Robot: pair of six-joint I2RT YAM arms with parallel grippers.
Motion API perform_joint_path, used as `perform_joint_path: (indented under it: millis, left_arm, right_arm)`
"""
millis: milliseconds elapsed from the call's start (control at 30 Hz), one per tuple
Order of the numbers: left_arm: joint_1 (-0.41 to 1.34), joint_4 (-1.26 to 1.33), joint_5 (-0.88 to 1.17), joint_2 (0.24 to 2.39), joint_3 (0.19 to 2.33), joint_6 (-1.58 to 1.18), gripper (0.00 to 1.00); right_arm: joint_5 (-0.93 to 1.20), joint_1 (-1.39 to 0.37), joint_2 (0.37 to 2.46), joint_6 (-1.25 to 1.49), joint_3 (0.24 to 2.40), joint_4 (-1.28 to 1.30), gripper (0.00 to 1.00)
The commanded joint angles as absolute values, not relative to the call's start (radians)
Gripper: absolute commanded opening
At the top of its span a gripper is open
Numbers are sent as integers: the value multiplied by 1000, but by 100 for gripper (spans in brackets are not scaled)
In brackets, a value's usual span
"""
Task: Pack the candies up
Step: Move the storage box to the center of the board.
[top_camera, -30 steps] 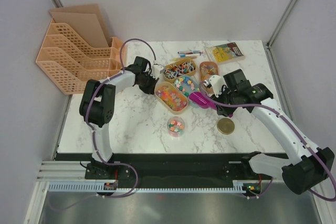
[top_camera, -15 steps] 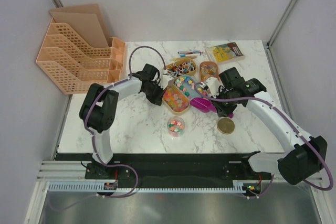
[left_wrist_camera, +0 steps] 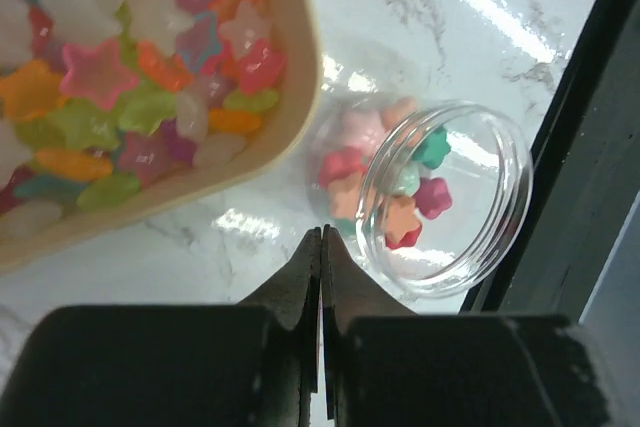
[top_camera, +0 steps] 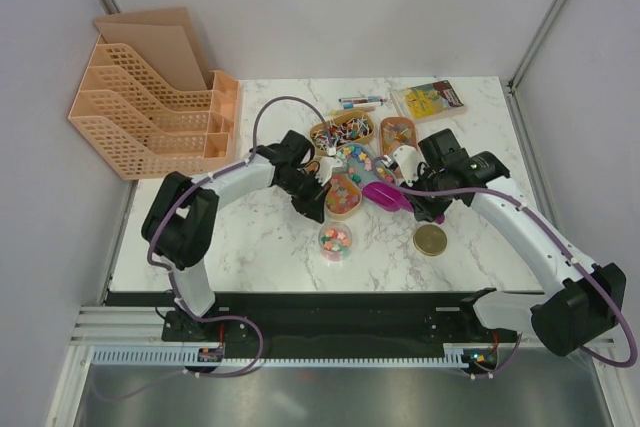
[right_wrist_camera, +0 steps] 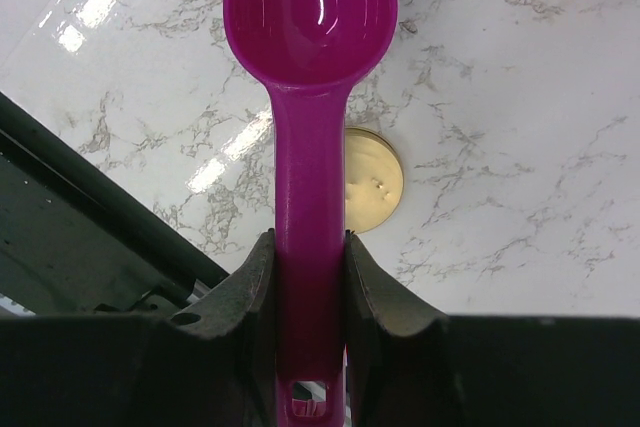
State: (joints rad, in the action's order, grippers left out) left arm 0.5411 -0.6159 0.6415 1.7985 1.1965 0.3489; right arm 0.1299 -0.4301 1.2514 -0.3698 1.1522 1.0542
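While most of the candies (left_wrist_camera: 100,77) lie heaped in a tan tray (left_wrist_camera: 308,47), a few star-shaped ones sit in a small clear jar (left_wrist_camera: 470,267) just beside it on the marble surface (top_camera: 250,237). The left claw (left_wrist_camera: 321,247) hangs above the gap between tray and jar, its jaws pressed together on nothing. The right claw (right_wrist_camera: 308,267) is clamped on the handle of a magenta scoop (right_wrist_camera: 310,37), whose bowl holds no sweets. A round gold lid (right_wrist_camera: 378,182) lies flat on the surface below that handle, apart from the jar.
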Motion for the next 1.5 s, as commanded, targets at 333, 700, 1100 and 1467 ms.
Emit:
perform_joint_path:
  millis: [333,700,1100,1467]
  left_arm:
    - [627,-635,698,1997,1433,373,2]
    - [630,-652,686,2161,1652,390,2]
    - [621,-744,635,1857,1579,485,2]
    - [520,-750,505,1785,1259,632,2]
  right_arm:
    - [107,-425,1195,-354,1121,1011,0]
    - [107,-402,1178,-347,1095,997,0]
    - [107,-385,1167,-351,1083,988,0]
    - [110,-376,1175,-350,1094,971,0]
